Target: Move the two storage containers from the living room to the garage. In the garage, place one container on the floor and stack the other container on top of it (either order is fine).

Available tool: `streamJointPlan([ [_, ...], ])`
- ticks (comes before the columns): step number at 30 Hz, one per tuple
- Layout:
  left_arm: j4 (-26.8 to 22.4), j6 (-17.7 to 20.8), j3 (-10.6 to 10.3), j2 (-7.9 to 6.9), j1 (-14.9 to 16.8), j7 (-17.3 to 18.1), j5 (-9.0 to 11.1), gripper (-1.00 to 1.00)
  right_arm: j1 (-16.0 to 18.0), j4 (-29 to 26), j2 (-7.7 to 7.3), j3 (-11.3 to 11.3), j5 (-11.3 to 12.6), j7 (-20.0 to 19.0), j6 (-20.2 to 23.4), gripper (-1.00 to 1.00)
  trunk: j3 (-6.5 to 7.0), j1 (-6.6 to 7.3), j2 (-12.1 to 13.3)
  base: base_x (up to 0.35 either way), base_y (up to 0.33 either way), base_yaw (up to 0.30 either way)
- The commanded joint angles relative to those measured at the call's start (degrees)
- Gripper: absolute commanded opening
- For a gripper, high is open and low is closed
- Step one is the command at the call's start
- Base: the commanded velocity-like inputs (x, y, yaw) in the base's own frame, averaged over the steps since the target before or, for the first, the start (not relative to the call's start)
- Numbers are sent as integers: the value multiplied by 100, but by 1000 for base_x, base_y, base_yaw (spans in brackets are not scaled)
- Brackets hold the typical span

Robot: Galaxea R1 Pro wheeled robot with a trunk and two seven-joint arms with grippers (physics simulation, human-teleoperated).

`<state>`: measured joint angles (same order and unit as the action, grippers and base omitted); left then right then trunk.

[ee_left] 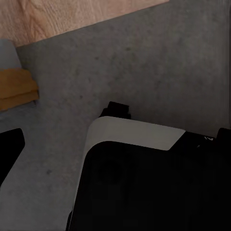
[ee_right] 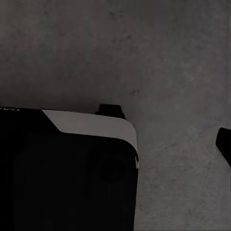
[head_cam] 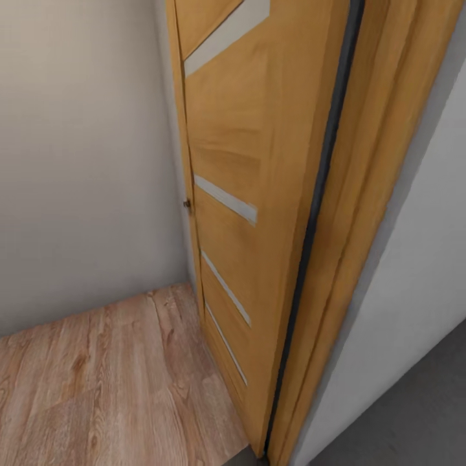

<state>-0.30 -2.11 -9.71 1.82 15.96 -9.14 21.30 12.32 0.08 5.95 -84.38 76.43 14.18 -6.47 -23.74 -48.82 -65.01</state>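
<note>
Both wrists point downward, above the robot's black-and-white base point(ee_left: 144, 183).

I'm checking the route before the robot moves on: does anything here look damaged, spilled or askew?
Nothing stands out. The wooden door stands open against the wall, its panels intact, and both the wood-plank floor and the grey floor look clean. The tilt comes from the camera.

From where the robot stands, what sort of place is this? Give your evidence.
Probably a doorway between two rooms: an open wooden door in its frame, light wood-plank floor on one side and dark grey concrete floor on the other.
</note>
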Motion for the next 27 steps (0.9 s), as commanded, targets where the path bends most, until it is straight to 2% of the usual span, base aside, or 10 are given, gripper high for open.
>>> streamJointPlan([
  [1,4,-17,-49,2,4,-17,49,100,0,1,2,-47,56,15,-16,100,-6,-3,-3,251,0,180],
  [27,4,-26,-49,2,4,-17,49,100,2,1,2,-53,51,15,-21,100,-63,-3,-3,239,0,263],
])
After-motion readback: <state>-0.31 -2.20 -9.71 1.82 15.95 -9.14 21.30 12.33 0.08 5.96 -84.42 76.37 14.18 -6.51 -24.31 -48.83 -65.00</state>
